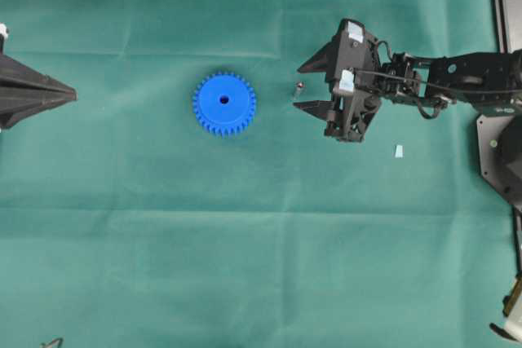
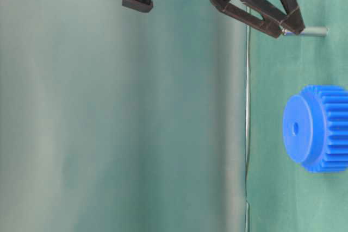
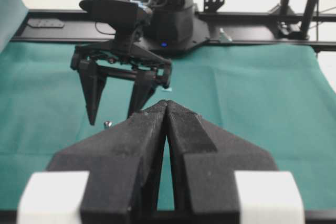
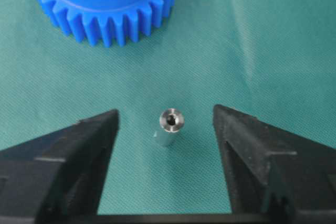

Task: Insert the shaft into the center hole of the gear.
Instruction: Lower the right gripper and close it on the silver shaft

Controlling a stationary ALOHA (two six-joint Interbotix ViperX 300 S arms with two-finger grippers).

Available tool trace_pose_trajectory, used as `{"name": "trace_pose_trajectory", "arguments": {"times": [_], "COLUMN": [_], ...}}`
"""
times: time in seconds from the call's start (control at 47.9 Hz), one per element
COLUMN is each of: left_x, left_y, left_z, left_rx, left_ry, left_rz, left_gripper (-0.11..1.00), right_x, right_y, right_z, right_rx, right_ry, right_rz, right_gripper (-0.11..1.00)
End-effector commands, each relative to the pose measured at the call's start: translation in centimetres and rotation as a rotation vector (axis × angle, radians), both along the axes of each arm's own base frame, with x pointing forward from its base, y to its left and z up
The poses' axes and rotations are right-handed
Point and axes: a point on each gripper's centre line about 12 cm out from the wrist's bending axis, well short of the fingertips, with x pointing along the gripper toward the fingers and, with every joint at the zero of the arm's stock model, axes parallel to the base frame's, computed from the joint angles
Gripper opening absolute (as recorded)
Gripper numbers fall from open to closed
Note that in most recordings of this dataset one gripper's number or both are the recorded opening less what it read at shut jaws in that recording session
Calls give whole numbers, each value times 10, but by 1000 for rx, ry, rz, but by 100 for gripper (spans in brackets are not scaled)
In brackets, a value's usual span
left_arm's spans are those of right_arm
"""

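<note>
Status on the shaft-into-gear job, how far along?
Early. Done: the right gripper is lined up, its open fingers on either side of the shaft, which stands upright on the cloth. In hand: the grasp, not yet made; gaps show on both sides. Left: grip, lift, carry to the gear, insert into its empty center hole. The left gripper sits shut, well clear of the gear.

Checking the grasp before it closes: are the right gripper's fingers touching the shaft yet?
Apart. The right wrist view shows green cloth on both sides of the upright shaft, between it and the right gripper fingers.
</note>
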Motion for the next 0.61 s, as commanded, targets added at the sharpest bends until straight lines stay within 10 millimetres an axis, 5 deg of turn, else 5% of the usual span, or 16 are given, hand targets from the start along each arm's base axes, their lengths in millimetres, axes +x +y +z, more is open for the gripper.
{"name": "trace_pose_trajectory", "arguments": {"times": [0.0,0.23,0.584], "left_x": [2,3,3], "left_y": [-1,-1,-1], "left_z": [8,8,8], "left_rx": [4,4,4], "left_ry": [-17,-14,-11], "left_rz": [-4,-4,-3], "left_gripper": [0,0,0], "right_x": [4,3,5], "right_y": [-2,-1,-1], "right_z": [7,6,18], "right_rx": [-6,-9,-6], "right_ry": [-27,-20,-35], "right_rz": [-3,2,3], "right_gripper": [64,17,16]}}
